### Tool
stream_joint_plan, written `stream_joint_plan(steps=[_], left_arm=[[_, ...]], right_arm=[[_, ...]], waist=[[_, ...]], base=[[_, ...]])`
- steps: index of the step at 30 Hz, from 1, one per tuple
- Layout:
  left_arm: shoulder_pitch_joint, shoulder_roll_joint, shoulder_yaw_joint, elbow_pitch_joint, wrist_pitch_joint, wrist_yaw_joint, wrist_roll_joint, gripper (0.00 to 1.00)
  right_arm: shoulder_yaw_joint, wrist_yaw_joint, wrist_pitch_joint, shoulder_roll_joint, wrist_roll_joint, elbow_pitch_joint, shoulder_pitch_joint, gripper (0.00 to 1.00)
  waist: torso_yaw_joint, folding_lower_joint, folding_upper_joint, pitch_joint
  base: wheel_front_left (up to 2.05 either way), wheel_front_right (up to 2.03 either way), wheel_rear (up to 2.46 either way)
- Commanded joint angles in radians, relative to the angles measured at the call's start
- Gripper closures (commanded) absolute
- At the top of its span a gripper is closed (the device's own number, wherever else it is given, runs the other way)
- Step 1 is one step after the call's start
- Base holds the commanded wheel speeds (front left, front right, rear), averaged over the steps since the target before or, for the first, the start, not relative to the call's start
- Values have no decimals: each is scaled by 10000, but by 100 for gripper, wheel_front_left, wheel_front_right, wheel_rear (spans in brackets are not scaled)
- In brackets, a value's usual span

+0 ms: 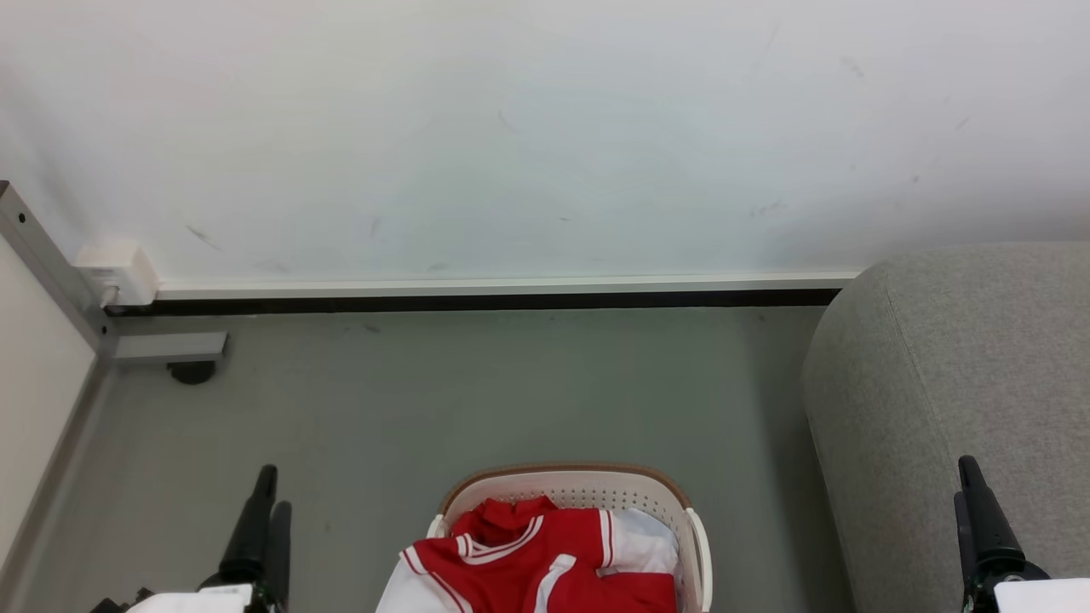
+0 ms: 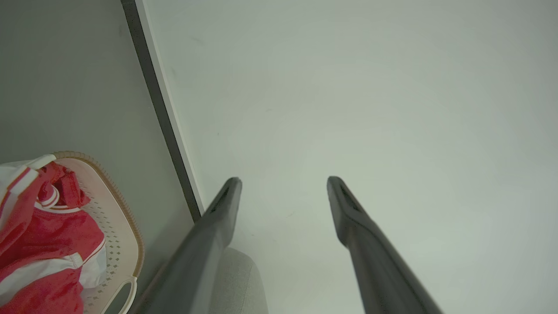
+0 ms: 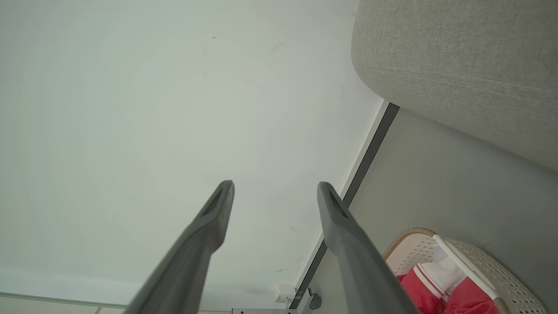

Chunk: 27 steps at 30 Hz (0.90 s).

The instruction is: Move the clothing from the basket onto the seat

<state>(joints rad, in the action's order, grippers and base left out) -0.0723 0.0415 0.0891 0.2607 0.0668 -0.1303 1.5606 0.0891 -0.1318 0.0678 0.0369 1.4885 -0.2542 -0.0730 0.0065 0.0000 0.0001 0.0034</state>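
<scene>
The cream basket [image 1: 632, 487] with a brown rim stands on the floor at the bottom middle of the head view. Red and white clothing [image 1: 545, 558] is heaped inside it. The grey seat [image 1: 954, 383] rises at the right. My left gripper [image 1: 268, 494] is at the lower left, left of the basket, open and empty. My right gripper [image 1: 971, 489] is at the lower right in front of the seat, also open and empty. The left wrist view has the basket [image 2: 124, 226] and clothing [image 2: 43, 235] at lower left. In the right wrist view the basket [image 3: 484, 266], clothing [image 3: 436, 292] and seat [image 3: 457, 65] show.
A white wall [image 1: 545, 128] with a dark baseboard [image 1: 477, 300] runs across behind the basket. A white box [image 1: 119, 272] and a grey metal post [image 1: 47, 255] stand in the left corner, with a grey bracket and a dark foot [image 1: 191, 371]. Grey floor [image 1: 511, 392] lies between basket and wall.
</scene>
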Motion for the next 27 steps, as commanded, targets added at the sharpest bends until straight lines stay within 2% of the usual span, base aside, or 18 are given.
stream_joint_plan(steps=[1, 8, 12, 27], left_arm=[[-58, 72, -18, -197, -147, -9, -546, 0], [99, 75, -101, -361, -465, -9, -2295, 0], [216, 76, -181, -498, -638, -9, -3262, 0], [543, 86, -492, -806, -1214, -9, -5320, 0]], right_arm=[[-41, 2, -153, 94, -683, 316, -66, 0], [-285, 3, -469, 103, -2663, 602, 53, 0], [-395, 4, -643, 108, -3407, 619, 144, 0], [-686, 6, -1218, 124, -5443, 681, 359, 0]], waist=[[15, 0, -1, 2], [64, 0, -1, 7], [95, 0, -1, 2], [158, 0, -1, -21]], base=[[0, 0, 0], [0, 0, 0], [0, 0, 0], [0, 0, 0]])
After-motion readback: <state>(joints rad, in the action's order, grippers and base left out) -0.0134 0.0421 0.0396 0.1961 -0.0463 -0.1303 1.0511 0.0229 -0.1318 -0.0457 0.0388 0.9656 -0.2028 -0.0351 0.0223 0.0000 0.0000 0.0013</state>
